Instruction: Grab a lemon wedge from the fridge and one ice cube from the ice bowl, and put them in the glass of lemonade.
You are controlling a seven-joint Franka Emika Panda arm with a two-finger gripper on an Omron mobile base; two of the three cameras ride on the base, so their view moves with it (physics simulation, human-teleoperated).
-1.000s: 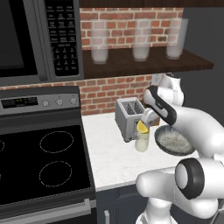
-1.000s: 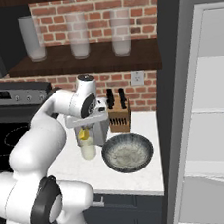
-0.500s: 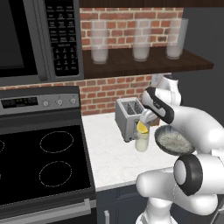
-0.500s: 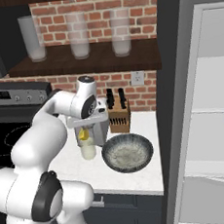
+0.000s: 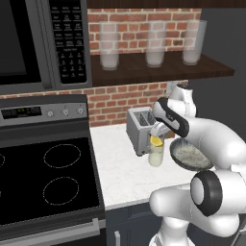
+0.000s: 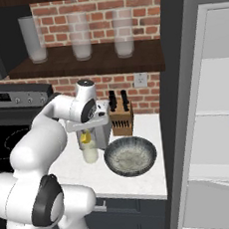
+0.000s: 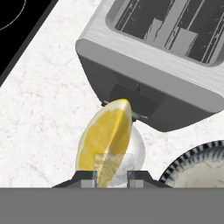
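The arm has come a little lower over the glass of lemonade (image 5: 156,154), which stands on the counter (image 5: 120,173) beside the toaster (image 5: 140,129). Its jaws are clamped on the ice cube (image 7: 105,136), directly above the glass, so I judge the release is near.

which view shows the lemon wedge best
The hand view: the wedge is large, resting in the top of the glass below the gripper tips. In both base views it's only a small yellow spot in the top of the glass.
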